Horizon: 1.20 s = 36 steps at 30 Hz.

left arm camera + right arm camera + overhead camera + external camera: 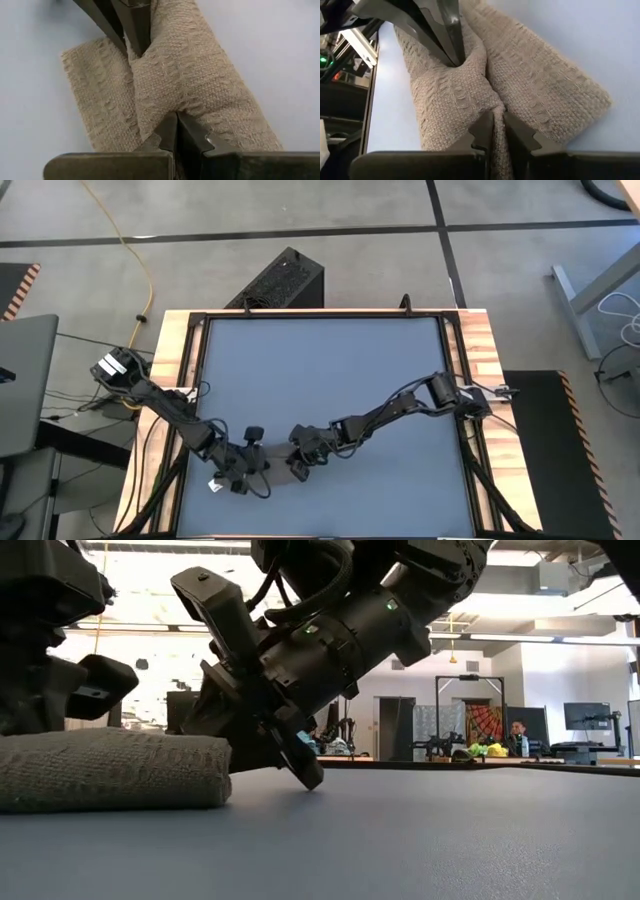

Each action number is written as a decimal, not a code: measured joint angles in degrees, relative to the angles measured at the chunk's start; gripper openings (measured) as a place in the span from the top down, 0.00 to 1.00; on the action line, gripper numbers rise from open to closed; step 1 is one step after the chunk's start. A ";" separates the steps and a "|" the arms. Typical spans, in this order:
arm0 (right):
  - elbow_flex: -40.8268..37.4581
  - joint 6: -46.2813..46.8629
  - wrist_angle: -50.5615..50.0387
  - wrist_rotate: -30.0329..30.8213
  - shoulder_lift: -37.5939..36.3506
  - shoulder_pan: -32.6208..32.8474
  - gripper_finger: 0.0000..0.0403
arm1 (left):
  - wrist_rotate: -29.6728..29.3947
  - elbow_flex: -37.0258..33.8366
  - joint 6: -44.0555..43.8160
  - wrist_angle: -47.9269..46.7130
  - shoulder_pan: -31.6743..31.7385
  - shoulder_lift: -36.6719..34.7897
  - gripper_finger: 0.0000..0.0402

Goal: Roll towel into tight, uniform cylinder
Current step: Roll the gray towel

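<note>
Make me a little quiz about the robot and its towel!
1. True or false: the towel lies on the blue-grey table.
2. How many end effectors pinch the towel: A one, B two, C none?
3. What colour is the towel?

Key:
1. True.
2. B: the left end effector and the right end effector both pinch it.
3. Taupe grey-brown.

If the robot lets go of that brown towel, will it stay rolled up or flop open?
Probably it would loosen. The towel looks soft and floppy: its cloth bunches where the left gripper and right gripper pinch it. A loose flap lies flat beside the roll, so it seems apt to unroll. Its nubbly weave likely grips rather than slides, and it looks light.
</note>
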 joint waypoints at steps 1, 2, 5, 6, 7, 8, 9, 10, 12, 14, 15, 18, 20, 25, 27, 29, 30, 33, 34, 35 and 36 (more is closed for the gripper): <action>-0.04 -0.64 1.14 -0.06 0.06 -0.10 0.84 | 0.07 0.00 -0.62 -0.05 -0.28 0.02 1.00; -0.05 -1.00 1.73 -0.12 0.09 -0.21 0.84 | -0.02 0.00 -1.17 -0.09 -0.57 0.02 1.00; -0.03 -1.28 2.32 0.04 0.12 -0.43 0.84 | -0.82 0.00 -3.05 -0.13 -1.53 0.02 1.00; -0.03 -1.29 2.49 -0.03 0.12 -0.52 0.84 | -1.39 0.00 -3.57 -0.14 -1.87 0.03 1.00; -0.03 -1.26 2.61 -0.07 0.12 -0.56 0.84 | -1.94 0.00 -3.73 -0.07 -2.21 0.05 1.00; -0.02 -0.96 2.70 -0.10 0.12 -0.57 0.84 | -2.32 0.00 -3.82 0.02 -2.52 0.04 1.00; 0.01 -0.47 2.62 -0.31 0.12 -0.57 0.84 | -2.65 0.00 -3.98 0.09 -2.79 0.05 1.00; 0.02 -0.21 2.56 -0.45 0.12 -0.61 0.84 | -2.92 0.00 -4.28 0.11 -2.97 0.06 1.00; 0.08 0.38 2.56 -0.61 0.12 -0.61 0.84 | -3.01 0.00 -5.24 0.11 -3.25 0.06 1.00; 0.14 1.77 2.14 -1.12 0.10 -0.60 0.84 | -3.13 0.00 -6.22 0.09 -3.77 0.06 1.00; 0.17 2.07 1.97 -1.60 0.06 -0.63 0.83 | -3.24 0.00 -6.66 0.09 -4.14 0.06 1.00; 0.15 2.17 1.61 -3.42 -0.57 -0.79 0.81 | -3.92 -0.02 -7.69 -0.06 -5.27 0.06 1.00; 0.07 2.05 1.12 -3.61 -1.12 -0.83 0.79 | -4.90 -0.02 -8.33 -0.24 -6.04 0.08 1.00; 0.01 0.37 -2.99 -3.75 -4.16 -1.43 0.69 | -6.15 -0.02 -8.87 -0.26 -7.27 0.08 1.00; 0.04 -0.47 -6.03 -3.83 -5.65 -1.68 0.65 | -6.69 -0.02 -9.00 -0.26 -7.54 0.08 1.00; 0.04 -2.46 -9.03 -4.00 -7.19 -1.88 0.62 | -7.19 -0.02 -9.42 -0.28 -7.86 0.08 1.00; 0.04 -3.88 -9.86 -4.03 -7.94 -1.88 0.61 | -7.34 -0.02 -9.58 -0.28 -7.97 0.08 1.00; 0.05 -10.53 -10.56 -3.37 -10.40 -1.66 0.59 | -7.73 -0.04 -9.73 -0.28 -8.22 0.08 1.00; 0.11 -13.43 -10.12 -3.09 -10.99 -1.43 0.59 | -7.97 -0.06 -9.86 -0.28 -8.30 0.08 1.00; 0.15 -16.67 -9.54 -2.44 -11.36 -1.10 0.59 | -8.06 -0.07 -9.96 -0.28 -8.33 0.08 1.00; 0.23 -19.82 -9.13 -1.41 -11.42 -0.71 0.60 | -8.12 -0.07 -10.12 -0.28 -8.34 0.08 1.00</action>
